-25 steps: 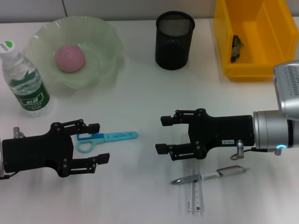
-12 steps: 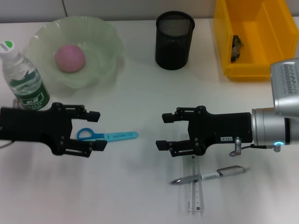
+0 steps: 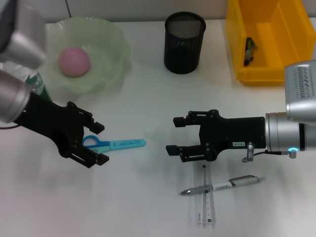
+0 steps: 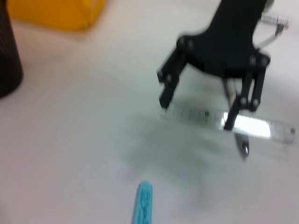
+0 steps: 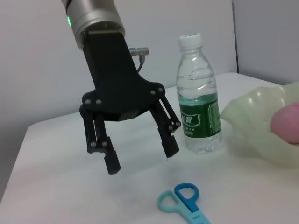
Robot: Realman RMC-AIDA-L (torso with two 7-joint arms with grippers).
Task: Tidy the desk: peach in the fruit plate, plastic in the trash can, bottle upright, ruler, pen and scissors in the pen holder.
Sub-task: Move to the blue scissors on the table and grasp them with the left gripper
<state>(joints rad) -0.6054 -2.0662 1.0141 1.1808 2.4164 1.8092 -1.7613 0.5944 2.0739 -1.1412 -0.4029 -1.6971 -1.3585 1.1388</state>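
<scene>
left tool (image 3: 98,144) wide, straddling scissors (image 3: 113,143) handles | right tool (image 3: 175,135) wide above ruler (image 3: 206,200)

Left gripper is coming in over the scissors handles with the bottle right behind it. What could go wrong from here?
1. The left gripper hangs open over the handle loops of the scissors, which lie flat; the fingers may push them along the desk instead of gripping.
2. The bottle stands upright close behind that arm; a swing toward the pen holder might knock it over.
3. The right gripper waits open nearby, above the ruler; their paths may cross.
</scene>
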